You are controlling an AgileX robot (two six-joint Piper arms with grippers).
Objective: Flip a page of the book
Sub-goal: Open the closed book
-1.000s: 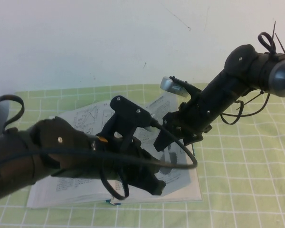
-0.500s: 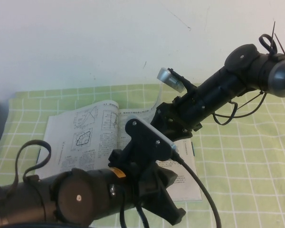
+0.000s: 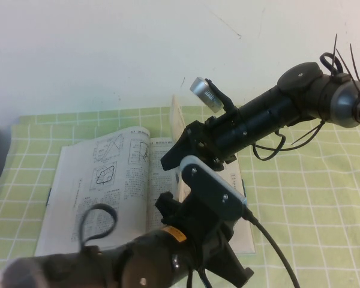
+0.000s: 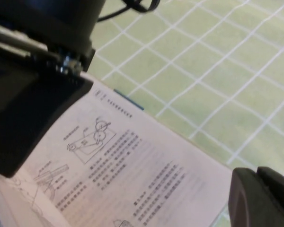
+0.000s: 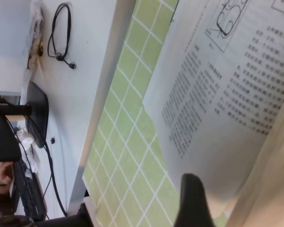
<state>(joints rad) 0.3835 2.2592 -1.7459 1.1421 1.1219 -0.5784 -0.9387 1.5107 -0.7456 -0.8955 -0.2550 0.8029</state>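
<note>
The book [image 3: 102, 198] lies open on the green checked cloth, its left leaf showing polygon diagrams. My right gripper [image 3: 171, 160] reaches in from the upper right over the book's middle and is shut on the page [image 3: 177, 123], which stands almost upright above the spine. In the right wrist view one dark finger [image 5: 193, 201] shows beside the raised page [image 5: 274, 161], and the other finger is hidden behind it. My left gripper [image 3: 235, 273] is shut and empty, low over the book's near right corner. It also shows in the left wrist view [image 4: 265, 194].
The green checked cloth [image 3: 312, 198] covers the table to the right and front of the book. A white wall runs behind. The left wrist view shows the newly bared right-hand leaf [image 4: 128, 165] with a small mechanism drawing. The left arm's bulk [image 3: 138, 264] hides the book's near edge.
My right gripper has moved left and drawn the page up from a low curl to nearly upright. My left arm has pulled back toward the table's near edge.
</note>
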